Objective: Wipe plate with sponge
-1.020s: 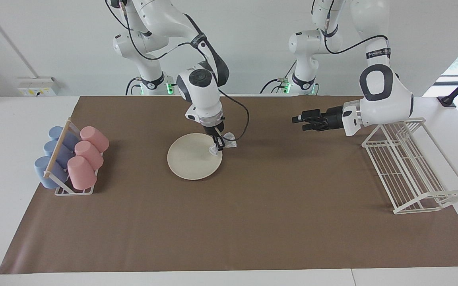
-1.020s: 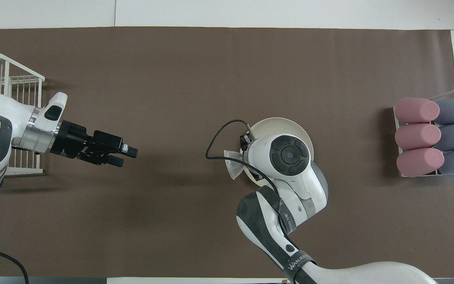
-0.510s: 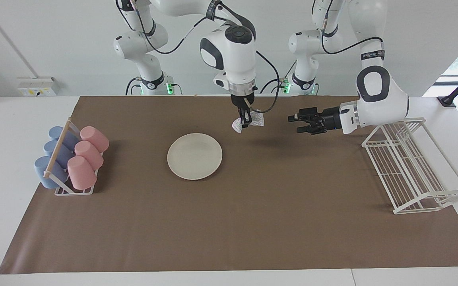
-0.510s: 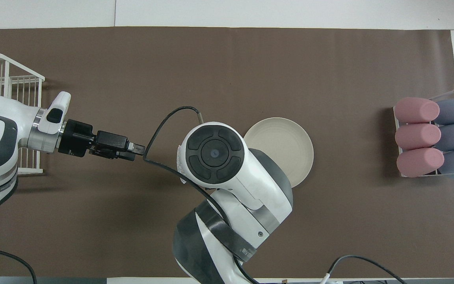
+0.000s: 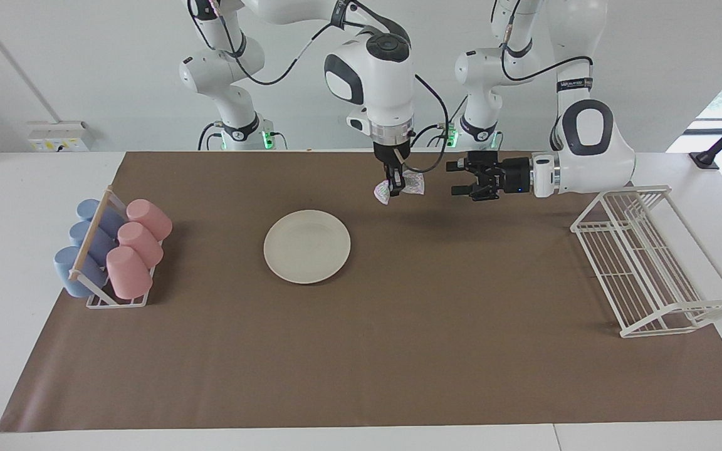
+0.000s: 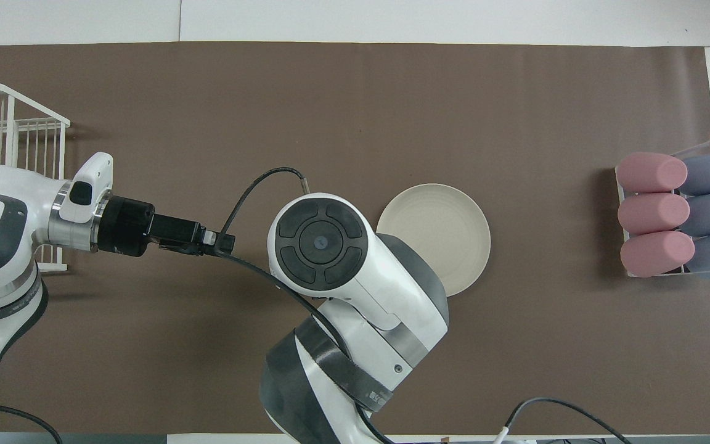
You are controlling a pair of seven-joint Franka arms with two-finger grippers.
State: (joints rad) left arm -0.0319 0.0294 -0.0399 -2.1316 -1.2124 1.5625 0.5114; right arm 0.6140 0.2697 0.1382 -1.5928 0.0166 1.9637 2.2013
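The right gripper (image 5: 396, 186) hung raised over bare mat, clamped on the sponge (image 5: 398, 186). The left gripper (image 5: 464, 178), fingers apart, pointed at it from just beside. The plate (image 5: 306, 246) lay farther out, toward the right arm's end, unobstructed; cup rack (image 5: 113, 254) and wire dish rack (image 5: 649, 260) stood well apart.

Bright, even light; soft shadows on mat (image 5: 398, 351); sharp focus.
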